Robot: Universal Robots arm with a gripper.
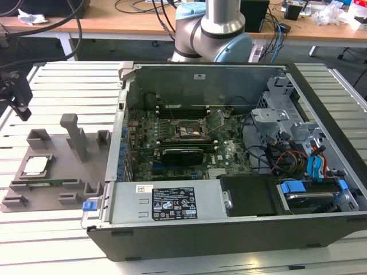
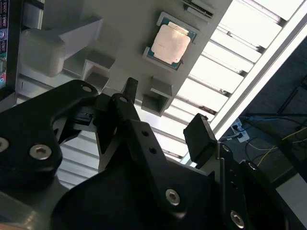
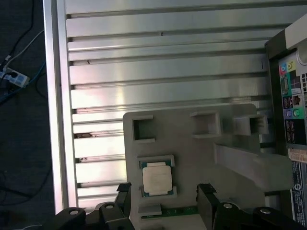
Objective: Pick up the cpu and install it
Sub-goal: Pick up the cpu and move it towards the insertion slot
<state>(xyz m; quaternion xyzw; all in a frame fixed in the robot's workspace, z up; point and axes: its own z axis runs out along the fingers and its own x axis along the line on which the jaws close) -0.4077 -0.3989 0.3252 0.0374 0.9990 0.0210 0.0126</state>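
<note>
Jaws spread and empty, the gripper [image 3: 164, 188] hovers above the cpu [image 3: 157, 178], seated in a grey holder [image 1: 57, 166] at the exterior view's left, beside the open computer case [image 1: 229, 232].

Beside the grey tray [image 3: 192, 158], the computer case [image 3: 288, 96] runs off the edge. The gripper [image 3: 164, 189] hides part of the tray's green strip [image 3: 180, 210].

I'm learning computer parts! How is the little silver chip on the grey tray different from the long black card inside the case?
The cpu is small, square and silvery; the black card is long and dark. The cpu lies on the grey tray outside; the black card sits inside the computer case.
</note>
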